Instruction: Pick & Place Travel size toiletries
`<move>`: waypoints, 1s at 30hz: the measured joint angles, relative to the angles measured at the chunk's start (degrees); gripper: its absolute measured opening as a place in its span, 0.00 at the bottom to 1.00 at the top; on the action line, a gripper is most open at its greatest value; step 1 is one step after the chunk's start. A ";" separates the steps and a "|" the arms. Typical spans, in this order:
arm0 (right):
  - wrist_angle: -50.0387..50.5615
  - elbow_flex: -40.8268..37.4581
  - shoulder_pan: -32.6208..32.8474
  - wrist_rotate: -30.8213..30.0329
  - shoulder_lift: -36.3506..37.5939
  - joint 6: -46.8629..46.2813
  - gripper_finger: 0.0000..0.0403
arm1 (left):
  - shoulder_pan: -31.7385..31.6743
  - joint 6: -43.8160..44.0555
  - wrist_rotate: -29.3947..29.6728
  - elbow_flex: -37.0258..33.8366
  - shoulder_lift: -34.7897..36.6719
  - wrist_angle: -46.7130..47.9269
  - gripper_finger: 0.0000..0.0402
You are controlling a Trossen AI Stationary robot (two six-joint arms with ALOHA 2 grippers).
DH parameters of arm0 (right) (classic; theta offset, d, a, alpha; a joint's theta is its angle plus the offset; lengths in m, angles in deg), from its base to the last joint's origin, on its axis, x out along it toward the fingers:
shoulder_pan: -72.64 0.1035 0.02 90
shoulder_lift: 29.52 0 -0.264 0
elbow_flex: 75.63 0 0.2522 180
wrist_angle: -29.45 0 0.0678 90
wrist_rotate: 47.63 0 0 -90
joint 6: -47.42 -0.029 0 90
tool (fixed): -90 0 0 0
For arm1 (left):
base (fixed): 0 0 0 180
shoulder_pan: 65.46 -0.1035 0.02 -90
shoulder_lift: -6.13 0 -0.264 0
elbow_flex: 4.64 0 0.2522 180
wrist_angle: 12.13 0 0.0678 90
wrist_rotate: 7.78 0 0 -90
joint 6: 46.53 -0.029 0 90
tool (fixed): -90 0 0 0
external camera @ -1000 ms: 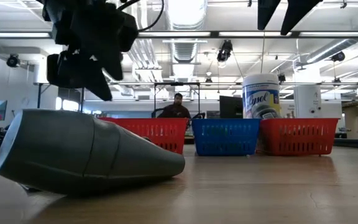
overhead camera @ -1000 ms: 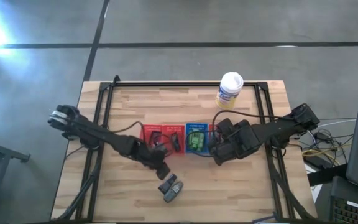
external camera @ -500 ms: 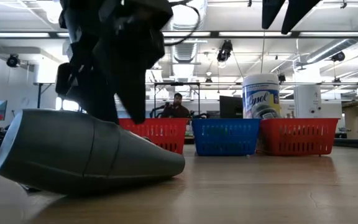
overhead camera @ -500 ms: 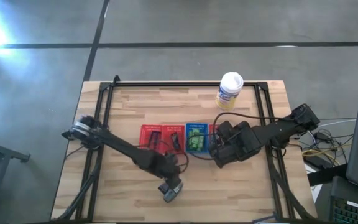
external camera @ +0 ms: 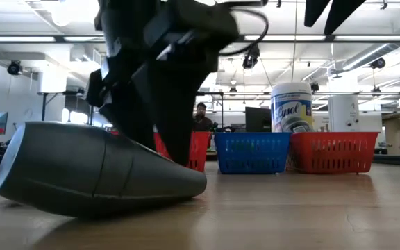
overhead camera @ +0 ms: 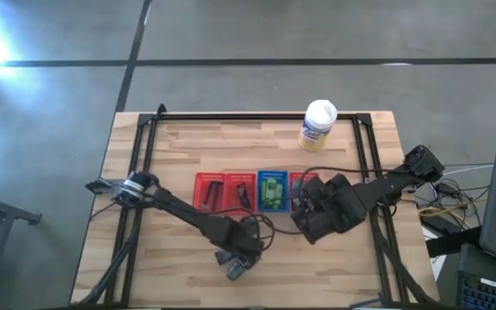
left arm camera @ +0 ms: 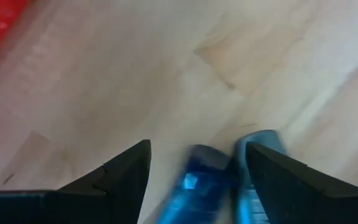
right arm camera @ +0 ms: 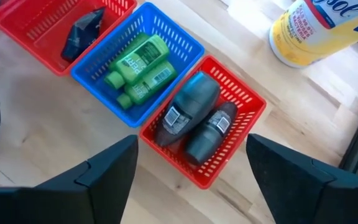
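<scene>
Left gripper (overhead camera: 241, 252): jaws open, directly over grey tube (overhead camera: 237, 269) at near table edge (long axis not clear); right gripper (right arm camera: 188, 177) open, farther off above baskets (right arm camera: 166, 46)

Left gripper (overhead camera: 241, 258) sits right over the two grey tubes (overhead camera: 235, 269) near the table's front edge, covering most of them from above. In the left wrist view those tubes (left arm camera: 219, 183) are a blur, cut off by the picture's edge. At table height the arm hides much of the left red basket (external camera: 198, 148). From above, the right gripper (overhead camera: 310, 209) covers most of the right red basket (overhead camera: 297, 182).
</scene>
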 joint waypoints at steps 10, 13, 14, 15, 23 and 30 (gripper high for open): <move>0.02 -1.12 0.23 -0.05 0.02 0.05 0.81 | -0.01 -1.86 -2.03 -0.13 0.43 2.08 0.66; 0.03 -1.72 0.21 -0.07 0.02 0.14 0.82 | 0.54 -5.85 -4.24 -0.05 0.43 2.18 0.66; -0.04 -1.92 0.21 -0.07 0.02 0.25 0.83 | 0.81 -6.78 -4.42 -0.07 0.43 2.36 0.66; -0.07 -2.11 0.21 -0.07 0.02 0.25 0.83 | 0.98 -7.58 -4.51 -0.11 0.43 2.62 0.66; -0.38 -2.76 0.19 -0.05 0.02 0.25 0.81 | 0.86 -11.82 -1.49 -2.75 0.43 1.86 0.66; -0.52 -2.87 0.19 -0.05 0.02 0.26 0.76 | 0.31 -13.20 -1.05 -4.60 0.43 -1.14 0.62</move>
